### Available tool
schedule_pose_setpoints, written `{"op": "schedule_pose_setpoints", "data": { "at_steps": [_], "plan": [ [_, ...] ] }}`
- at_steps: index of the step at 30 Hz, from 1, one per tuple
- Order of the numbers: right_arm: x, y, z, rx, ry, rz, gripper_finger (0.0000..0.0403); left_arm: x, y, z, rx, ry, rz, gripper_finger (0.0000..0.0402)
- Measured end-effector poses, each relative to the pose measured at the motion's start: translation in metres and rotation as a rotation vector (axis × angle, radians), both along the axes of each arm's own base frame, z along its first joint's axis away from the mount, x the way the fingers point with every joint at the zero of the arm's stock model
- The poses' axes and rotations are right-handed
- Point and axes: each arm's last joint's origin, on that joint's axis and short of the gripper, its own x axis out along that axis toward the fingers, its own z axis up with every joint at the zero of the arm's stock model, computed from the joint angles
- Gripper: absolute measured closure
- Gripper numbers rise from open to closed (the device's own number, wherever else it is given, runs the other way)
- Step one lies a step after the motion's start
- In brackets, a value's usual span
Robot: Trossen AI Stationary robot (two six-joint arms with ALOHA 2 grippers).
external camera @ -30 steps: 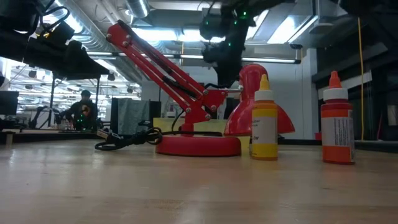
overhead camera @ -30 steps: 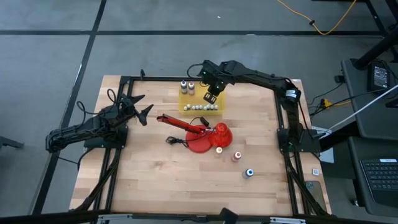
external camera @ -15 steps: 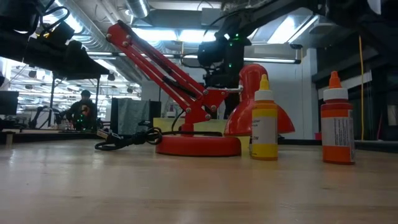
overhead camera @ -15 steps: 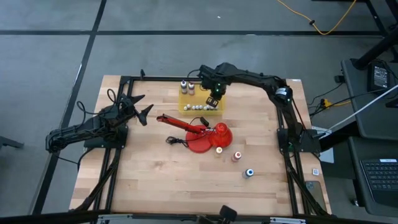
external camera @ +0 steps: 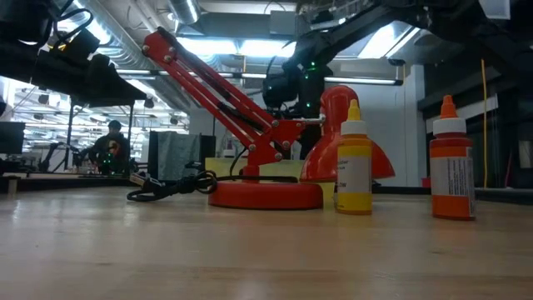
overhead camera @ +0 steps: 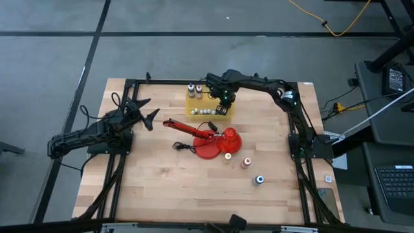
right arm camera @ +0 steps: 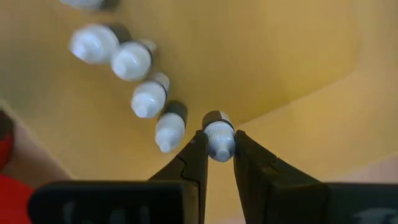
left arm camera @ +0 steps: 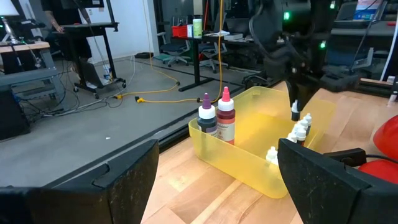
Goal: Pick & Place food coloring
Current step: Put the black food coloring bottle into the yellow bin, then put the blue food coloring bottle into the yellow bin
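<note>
My right gripper [overhead camera: 224, 103] hangs over the right end of the yellow tray [overhead camera: 208, 117] and is shut on a tiny white-capped bottle [right arm camera: 219, 138]. A row of like bottles [right arm camera: 149, 99] stands on the tray floor beside it. Purple [left arm camera: 206, 115] and dark red [left arm camera: 225, 118] food coloring stand in the tray's far left corner. Yellow [overhead camera: 228, 156], orange-red [overhead camera: 246, 162] and blue [overhead camera: 259, 180] bottles stand upright on the table, right of centre. My left gripper [overhead camera: 150, 110] waits open at the table's left. My right gripper pinches the tiny bottle at its white cap [right arm camera: 219, 144], one finger on each side. The fingers [left arm camera: 296, 93] come from above, pointing down into the tray. The bottle hangs upright below them at the end of the row; whether its base touches the tray floor I cannot tell.
A red desk lamp [overhead camera: 210, 139] with a long jointed arm and a black cord [overhead camera: 183, 147] stands at the table's centre, between the tray and the three loose bottles. Bare wood lies along the near edge and at the left.
My right gripper has come down toward the yellow tray, its wrist swinging a little toward the table's left. It has stayed shut. The other bottles, the lamp and my left arm have kept still.
</note>
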Motion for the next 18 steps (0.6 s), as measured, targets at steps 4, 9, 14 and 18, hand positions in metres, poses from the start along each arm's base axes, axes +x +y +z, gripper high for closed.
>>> {"op": "schedule_pose_setpoints", "data": {
  "at_steps": [4,9,14,18],
  "plan": [
    [-0.004,0.002,-0.012,0.017,0.032,-0.003,0.0341,0.0,0.0,0.0,0.0,0.0,0.0,0.0083],
    [-0.004,0.002,-0.014,0.012,0.023,0.004,0.0335,0.0,0.0,0.0,0.0,0.0,0.0,0.0083],
    [-0.004,0.002,-0.012,0.012,0.02,0.006,0.0308,0.0,0.0,0.0,0.0,0.0,0.0,0.0083],
    [-0.006,0.003,-0.01,0.016,0.03,0.008,0.0289,0.0,0.0,0.0,0.0,0.0,0.0,0.0083]
  ]
}}
